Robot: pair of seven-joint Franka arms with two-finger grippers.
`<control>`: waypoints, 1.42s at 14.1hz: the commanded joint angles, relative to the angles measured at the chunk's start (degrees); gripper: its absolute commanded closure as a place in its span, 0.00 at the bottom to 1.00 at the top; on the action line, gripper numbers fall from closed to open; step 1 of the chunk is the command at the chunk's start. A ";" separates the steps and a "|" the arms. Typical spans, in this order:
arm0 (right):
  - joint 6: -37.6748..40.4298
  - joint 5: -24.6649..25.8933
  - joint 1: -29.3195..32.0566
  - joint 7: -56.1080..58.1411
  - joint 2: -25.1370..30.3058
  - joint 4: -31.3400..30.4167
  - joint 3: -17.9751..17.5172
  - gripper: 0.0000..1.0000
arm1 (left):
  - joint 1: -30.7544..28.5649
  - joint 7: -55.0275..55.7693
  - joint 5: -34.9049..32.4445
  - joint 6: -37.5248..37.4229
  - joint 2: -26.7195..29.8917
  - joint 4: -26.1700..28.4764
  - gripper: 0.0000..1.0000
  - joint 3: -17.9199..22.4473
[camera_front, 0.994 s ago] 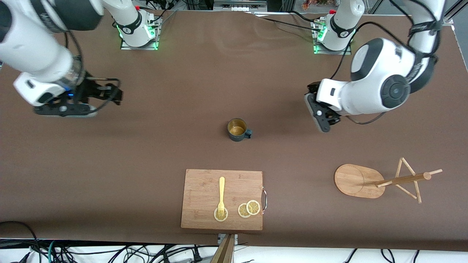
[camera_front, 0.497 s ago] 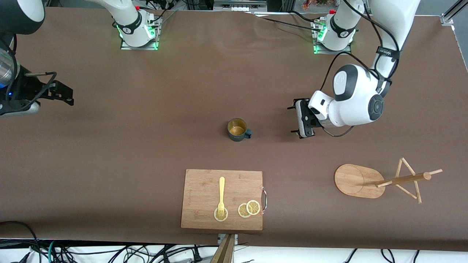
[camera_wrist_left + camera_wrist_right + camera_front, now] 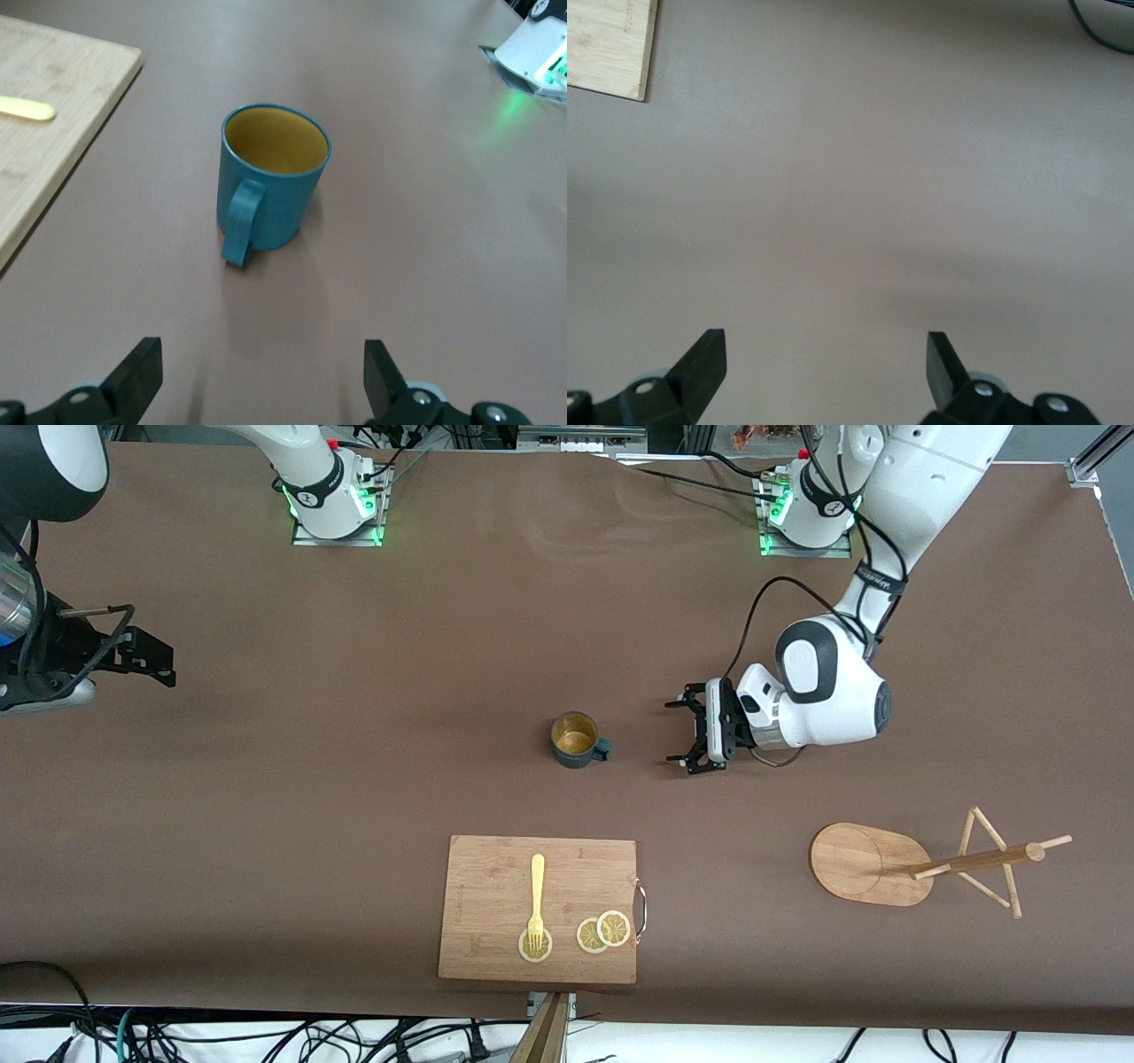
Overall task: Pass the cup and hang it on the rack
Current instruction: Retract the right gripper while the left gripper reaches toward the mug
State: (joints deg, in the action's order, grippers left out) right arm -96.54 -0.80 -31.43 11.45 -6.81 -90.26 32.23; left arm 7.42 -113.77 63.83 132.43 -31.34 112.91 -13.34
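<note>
Cup (image 3: 576, 740) upright mid-table, handle at three o'clock toward my wide-spread left gripper (image 3: 687, 731); looks light, rigid, smooth, so I'd pinch the rim wall; right gripper (image 3: 164, 664), spread, waits.

Left hand (image 3: 684, 732) low, fingers spread wide, right hand (image 3: 146, 657) waiting at table's end, fingers apart

No legible text, labels, brand names or numbers anywhere. Left arm (image 3: 886, 478) carries a dark band with small pale lettering near its cable clip, too small to read. Each arm base has a round dark emblem, likewise unreadable. Cup (image 3: 576, 740) and rack (image 3: 873, 864) carry no markings; cutting board has faint marks near its edge, too small to read.
</note>
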 commanded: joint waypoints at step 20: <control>3.19 0.71 38.63 0.24 4.52 -1.58 -37.61 0.00 | 8.05 -18.95 20.01 7.31 -12.61 -10.08 0.00 -0.20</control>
State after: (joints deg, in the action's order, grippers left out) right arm -93.82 -0.65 5.95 11.49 -4.16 -90.29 -5.22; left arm 13.82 -131.30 81.85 137.50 -42.48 104.59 -13.55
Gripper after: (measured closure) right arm 0.000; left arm 0.000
